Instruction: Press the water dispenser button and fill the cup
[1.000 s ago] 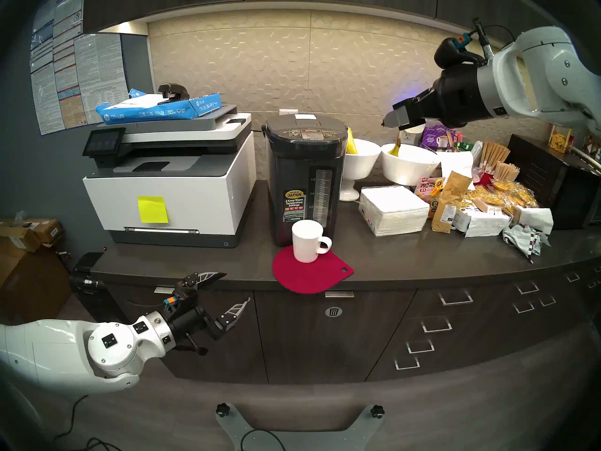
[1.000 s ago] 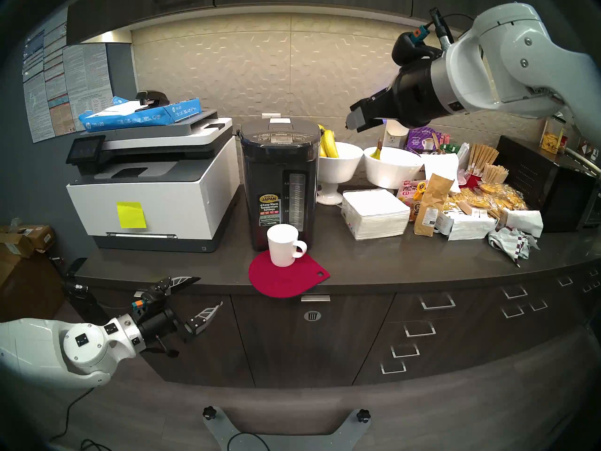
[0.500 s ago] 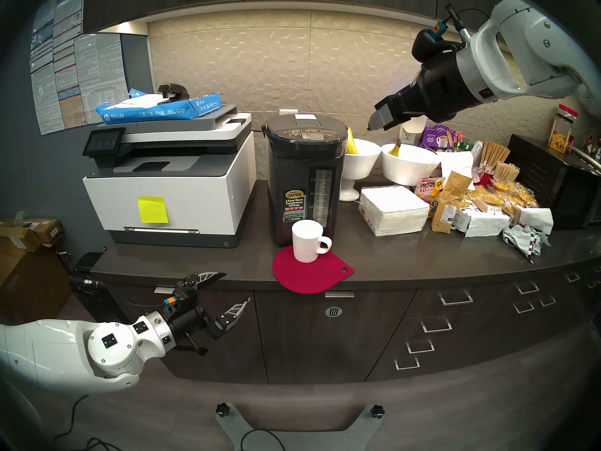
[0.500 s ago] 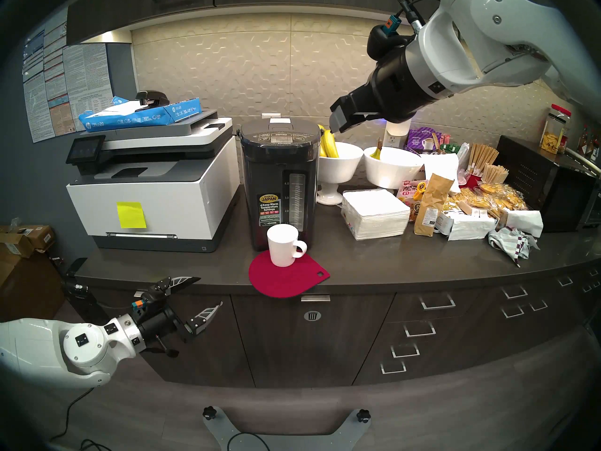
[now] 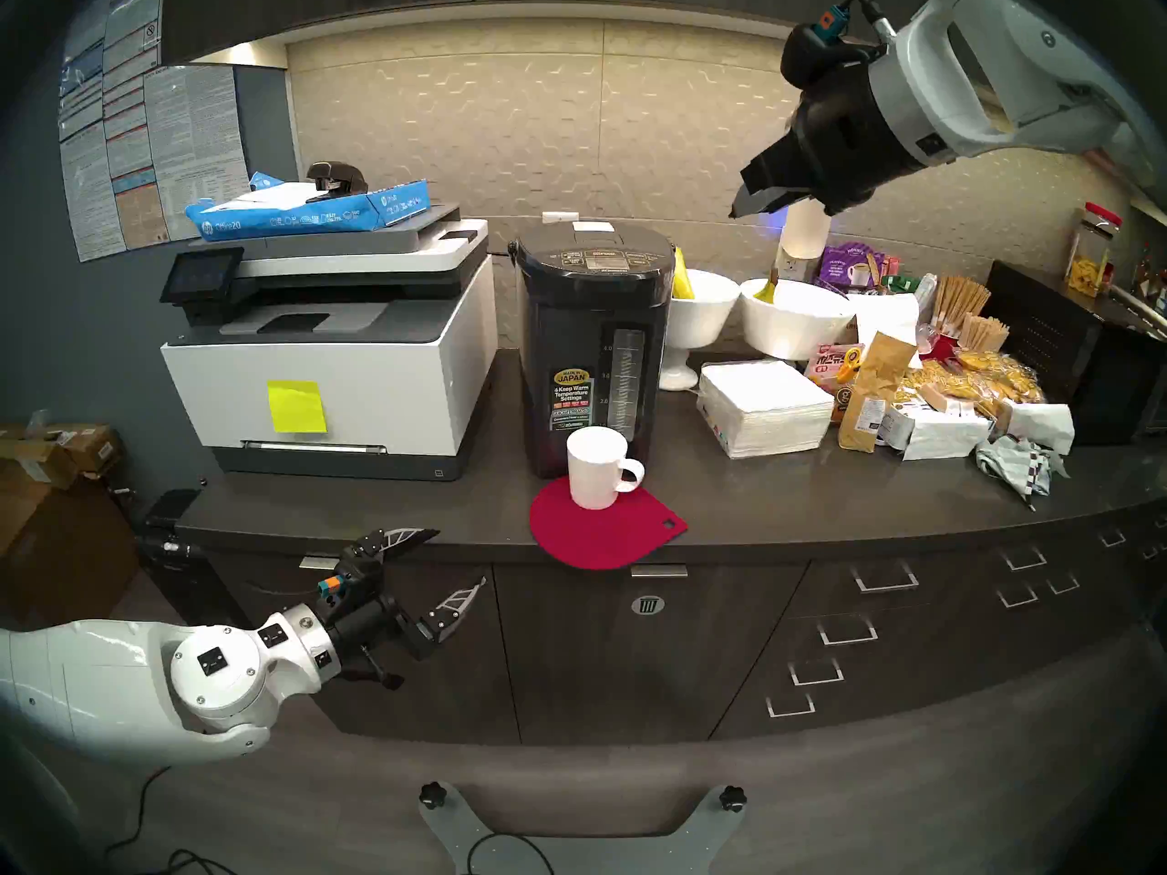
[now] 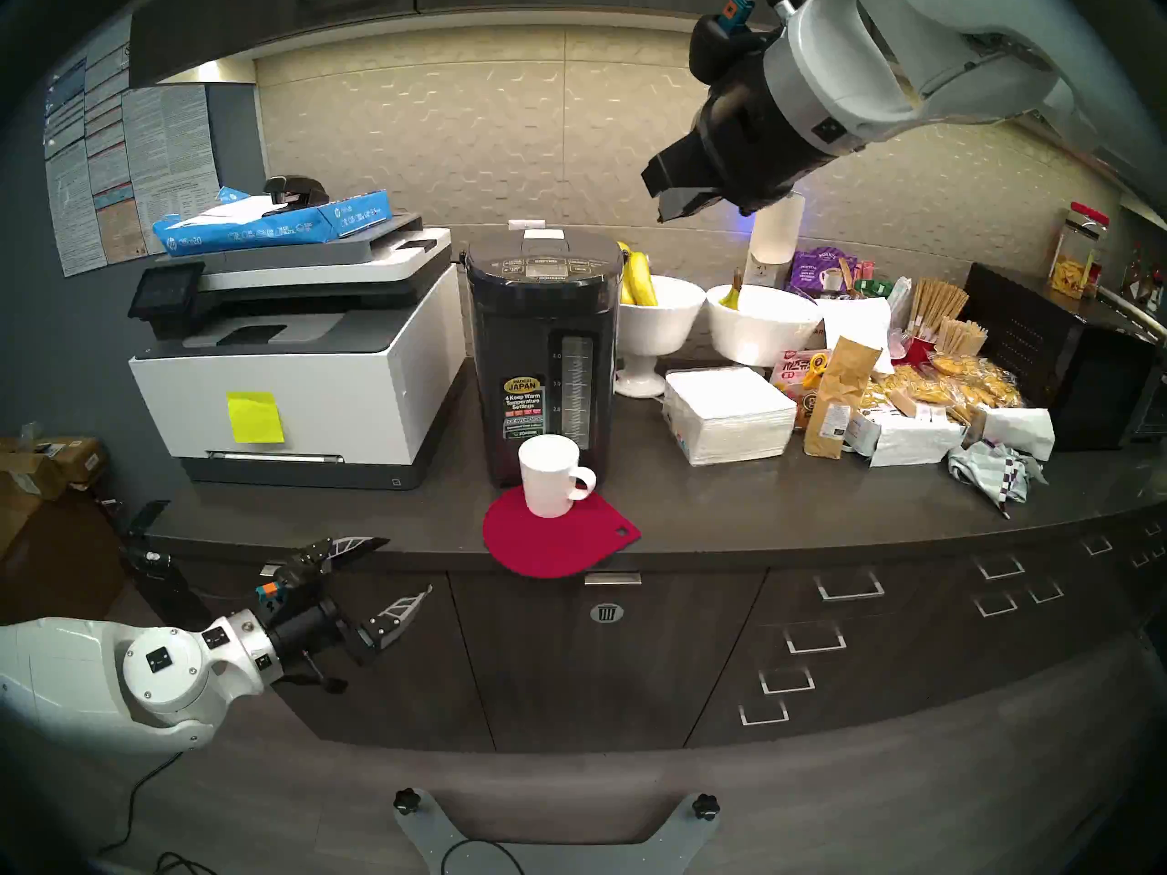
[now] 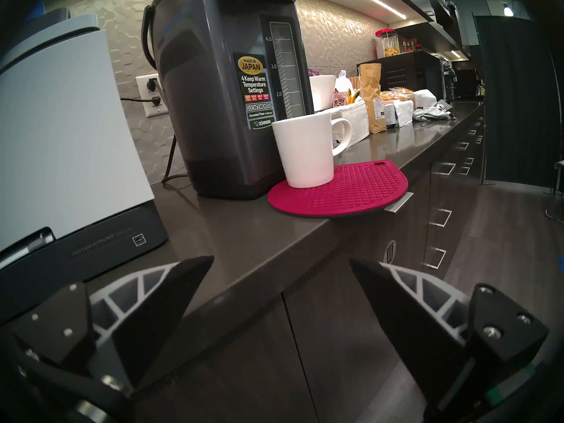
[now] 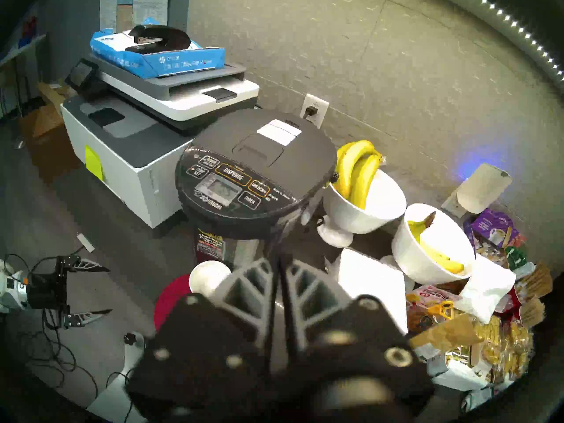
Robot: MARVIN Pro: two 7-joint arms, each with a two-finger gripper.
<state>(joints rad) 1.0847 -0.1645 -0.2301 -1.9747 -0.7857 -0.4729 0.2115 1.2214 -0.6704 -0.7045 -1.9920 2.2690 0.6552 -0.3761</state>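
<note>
The dark grey water dispenser (image 5: 590,349) stands mid-counter. Its wide DISPENSE button (image 8: 233,174) sits in the middle of the top panel, with nothing touching it. In front of the pot, a white cup (image 5: 595,469) stands upright on a red mat (image 5: 600,536), handle to the right. My right gripper (image 5: 736,211) hangs high, up and right of the pot's lid and over the banana bowl. In the right wrist view its fingers (image 8: 259,279) are pressed together, shut on nothing. My left gripper (image 5: 460,556) is open, low at the counter's front edge, left of the mat.
A white-and-grey printer (image 5: 328,362) with a blue paper ream stands left of the pot. To the right are two white bowls with bananas (image 5: 701,305), a napkin stack (image 5: 764,406), snack bags (image 5: 878,394) and a black microwave (image 5: 1067,349). Dark cabinets run above.
My right gripper has risen, the arm has swung in leftwards, and the fingers now tip more downward. The left arm, the cup and the pot have not moved.
</note>
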